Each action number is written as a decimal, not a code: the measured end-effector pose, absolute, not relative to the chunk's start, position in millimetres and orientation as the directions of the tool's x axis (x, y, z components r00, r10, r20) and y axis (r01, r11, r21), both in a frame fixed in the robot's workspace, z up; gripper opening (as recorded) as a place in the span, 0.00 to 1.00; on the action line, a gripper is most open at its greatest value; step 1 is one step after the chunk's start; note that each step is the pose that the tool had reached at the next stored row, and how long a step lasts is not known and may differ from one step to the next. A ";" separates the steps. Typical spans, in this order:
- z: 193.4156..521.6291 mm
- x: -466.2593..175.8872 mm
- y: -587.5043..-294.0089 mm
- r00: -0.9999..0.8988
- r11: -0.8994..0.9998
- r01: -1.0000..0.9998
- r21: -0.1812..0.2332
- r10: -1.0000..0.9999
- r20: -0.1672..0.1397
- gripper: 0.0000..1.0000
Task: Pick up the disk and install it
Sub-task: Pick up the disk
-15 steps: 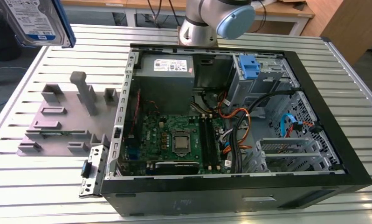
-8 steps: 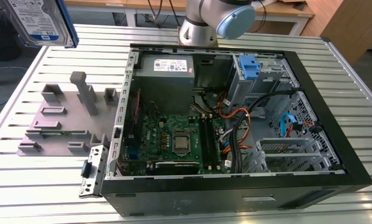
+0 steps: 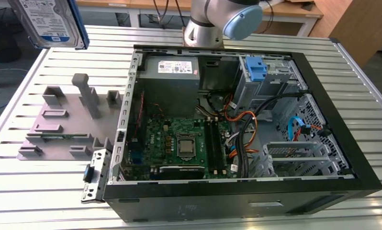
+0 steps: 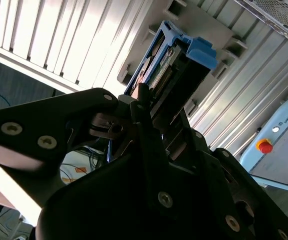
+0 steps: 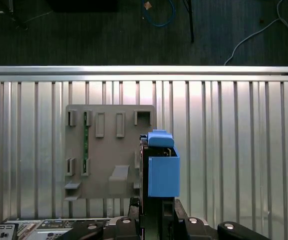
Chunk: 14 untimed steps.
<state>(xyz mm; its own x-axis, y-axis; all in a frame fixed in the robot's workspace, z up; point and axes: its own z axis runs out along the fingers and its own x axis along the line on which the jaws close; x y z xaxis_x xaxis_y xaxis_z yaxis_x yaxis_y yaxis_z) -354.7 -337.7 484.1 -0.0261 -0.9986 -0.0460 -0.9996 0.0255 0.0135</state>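
Note:
The disk [image 3: 53,21] hangs high above the slatted table at the exterior view's far left, upright, its blue-and-white label facing the camera and its blue carrier frame along one edge. In the first wrist view the disk [image 5: 162,170] is seen edge-on with its blue frame, above the edge of the grey fixture plate [image 5: 108,150]. My gripper [image 5: 156,212] is shut on the disk. In the second wrist view the black fingers [image 4: 145,112] clamp the disk [image 4: 181,67] from both sides.
An open computer case [image 3: 344,143] lies on the slatted table [image 3: 50,191], with a motherboard [image 3: 178,143], a grey power-supply box [image 3: 172,67], a blue bracket [image 3: 258,69] in the drive bay and loose cables. The grey fixture plate [image 3: 70,120] carries upright posts beside the case.

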 end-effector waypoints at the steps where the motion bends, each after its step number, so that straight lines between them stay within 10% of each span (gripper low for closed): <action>1: 484.1 -352.2 -337.7 -0.026 0.026 -1.000 0.013 -0.999 -0.046 0.35; 14: 484.2 -316.2 -337.7 -0.026 0.026 -1.000 0.014 -0.999 -0.046 0.35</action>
<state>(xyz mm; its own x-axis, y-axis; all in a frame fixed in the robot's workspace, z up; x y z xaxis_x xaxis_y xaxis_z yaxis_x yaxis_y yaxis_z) -316.2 -337.7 484.2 -0.0261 -0.9986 -0.0459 -0.9996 0.0255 0.0135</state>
